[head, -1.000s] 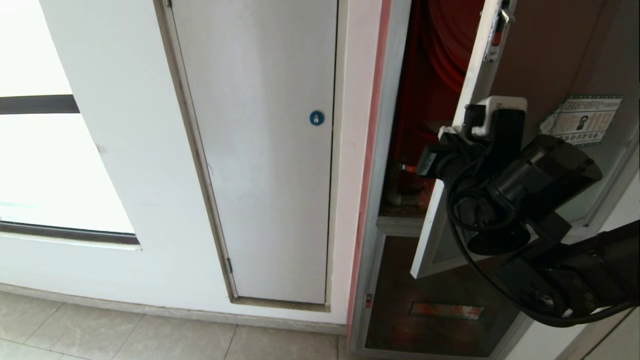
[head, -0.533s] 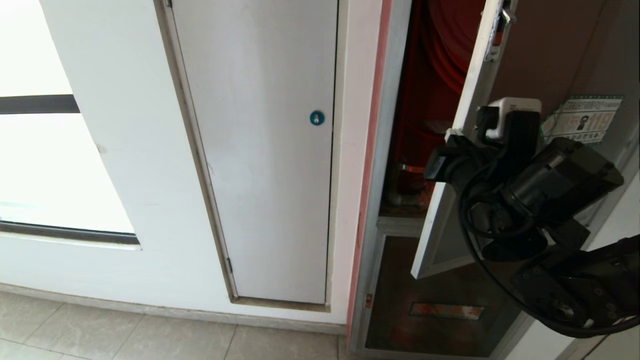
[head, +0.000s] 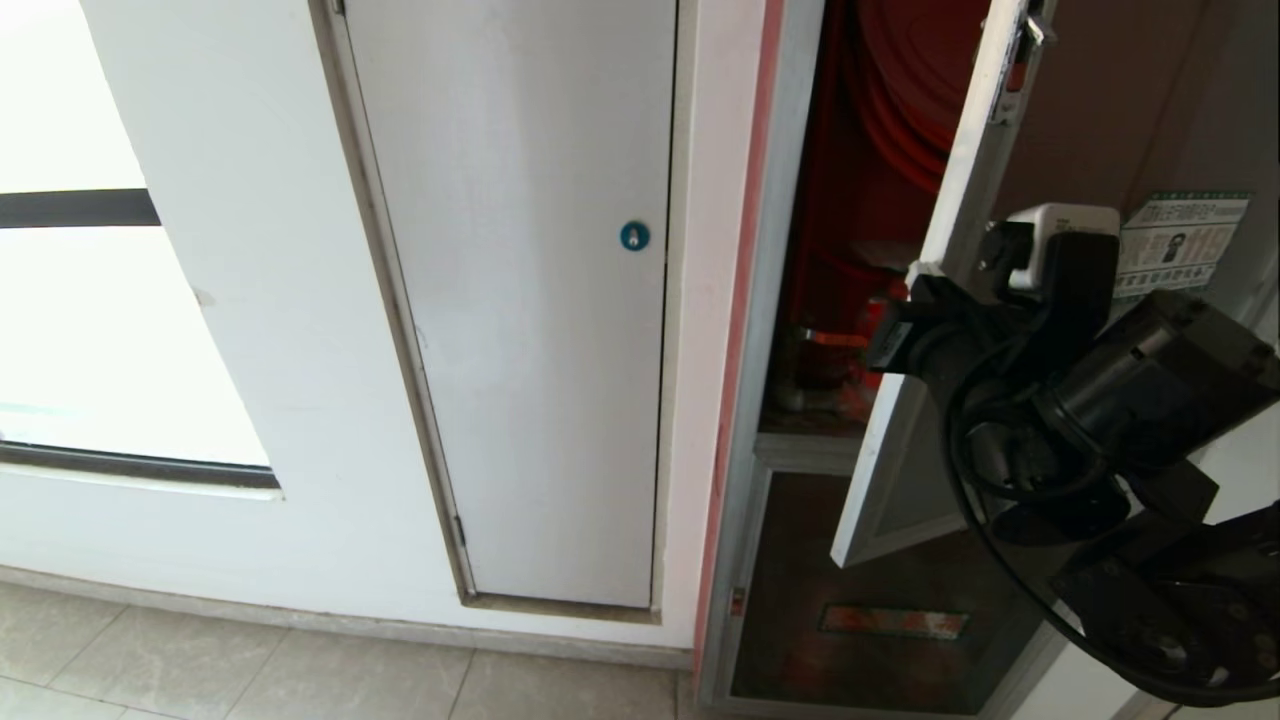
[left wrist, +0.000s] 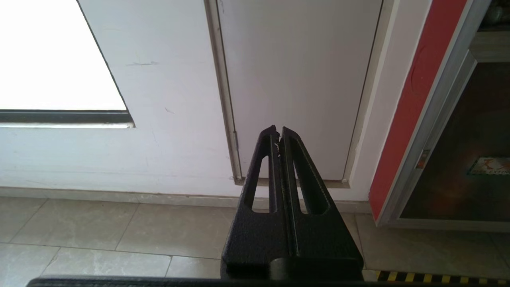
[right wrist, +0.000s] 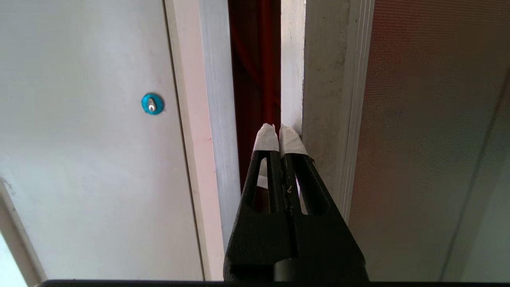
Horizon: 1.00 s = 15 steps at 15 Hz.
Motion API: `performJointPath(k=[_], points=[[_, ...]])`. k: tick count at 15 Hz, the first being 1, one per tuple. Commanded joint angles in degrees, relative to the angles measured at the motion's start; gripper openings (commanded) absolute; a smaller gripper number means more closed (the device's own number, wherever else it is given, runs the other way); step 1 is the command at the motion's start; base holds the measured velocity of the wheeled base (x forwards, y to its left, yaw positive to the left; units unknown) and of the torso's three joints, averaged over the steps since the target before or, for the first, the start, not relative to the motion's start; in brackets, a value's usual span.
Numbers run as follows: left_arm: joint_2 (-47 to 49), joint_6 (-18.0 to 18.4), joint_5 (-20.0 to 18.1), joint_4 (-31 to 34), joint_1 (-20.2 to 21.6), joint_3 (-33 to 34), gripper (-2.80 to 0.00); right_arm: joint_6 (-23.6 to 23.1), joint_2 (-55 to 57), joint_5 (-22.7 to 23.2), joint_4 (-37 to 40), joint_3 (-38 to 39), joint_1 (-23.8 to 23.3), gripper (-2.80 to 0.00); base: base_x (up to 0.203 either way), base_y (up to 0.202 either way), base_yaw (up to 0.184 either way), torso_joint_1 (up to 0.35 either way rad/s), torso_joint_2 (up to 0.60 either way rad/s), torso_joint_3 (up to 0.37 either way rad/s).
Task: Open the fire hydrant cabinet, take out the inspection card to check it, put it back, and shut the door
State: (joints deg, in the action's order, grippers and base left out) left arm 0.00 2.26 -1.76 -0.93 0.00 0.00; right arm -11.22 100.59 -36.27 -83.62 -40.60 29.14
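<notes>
At right of the head view, the fire hydrant cabinet stands partly open. The right gripper, fingers pressed together and empty, touches the door edge. The left gripper, also closed, points at the lower part of the white panel.

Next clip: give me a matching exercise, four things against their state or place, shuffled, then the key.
Things:
1. door
2. right gripper
3. left gripper
4. sticker

States:
A. shut, empty, pointing at the white panel's lower edge
B. partly open, red interior showing in the gap
C. green-bordered, on the door's glass
D. shut, tips taped white, at the door's free edge

Pairs: 1-B, 2-D, 3-A, 4-C
</notes>
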Motion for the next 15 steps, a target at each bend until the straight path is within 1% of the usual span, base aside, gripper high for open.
performJointPath(k=[1, 9, 15], points=[[-0.09, 0.02, 0.00, -0.04, -0.09, 0.35, -2.80, -0.12, -1.04, -0.46, -0.66, 1.23, -0.04, -2.80, 0.000, 0.000, 0.000, 0.000, 0.00, 0.000], [-0.09, 0.02, 0.00, -0.04, -0.05, 0.35, -2.80, -0.28, -5.62, -1.65, -1.28, 5.45, 0.16, -2.80, 0.000, 0.000, 0.000, 0.000, 0.00, 0.000], [-0.09, 0.02, 0.00, -0.04, -0.01, 0.35, -2.80, -0.71, -11.31, -1.79, -1.07, 9.07, 0.96, -2.80, 0.000, 0.000, 0.000, 0.000, 0.00, 0.000]])
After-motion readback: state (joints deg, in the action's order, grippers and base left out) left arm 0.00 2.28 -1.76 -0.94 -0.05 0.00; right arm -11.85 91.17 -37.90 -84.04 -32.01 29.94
